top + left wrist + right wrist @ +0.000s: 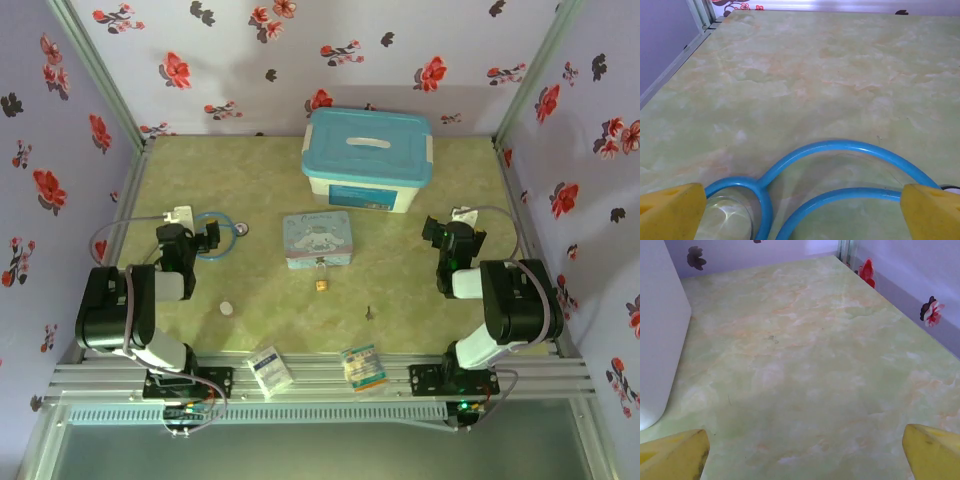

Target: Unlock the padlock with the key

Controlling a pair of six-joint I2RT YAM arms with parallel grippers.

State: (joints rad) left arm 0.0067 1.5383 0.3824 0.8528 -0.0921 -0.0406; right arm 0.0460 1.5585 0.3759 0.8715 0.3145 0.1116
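Note:
The tiny brass padlock [322, 284] lies on the green table just in front of the pale-blue cartoon tin [317, 238]. The small dark key [370, 312] lies further front and to the right of it. My left gripper [212, 238] sits at the left side, far from both, open, its yellow fingertips [672, 212] wide apart over a blue stethoscope [840, 170]. My right gripper [437, 236] sits at the right side, open over bare table, yellow fingertips [932, 452] at the frame's corners. Nothing is held by either.
A white bin with a blue lid [368, 158] stands at the back centre; its white wall [660, 340] is to the right gripper's left. A small white disc [227, 309] lies front left. Two small packets [270, 368] [362, 364] rest on the front rail. Floral walls enclose the table.

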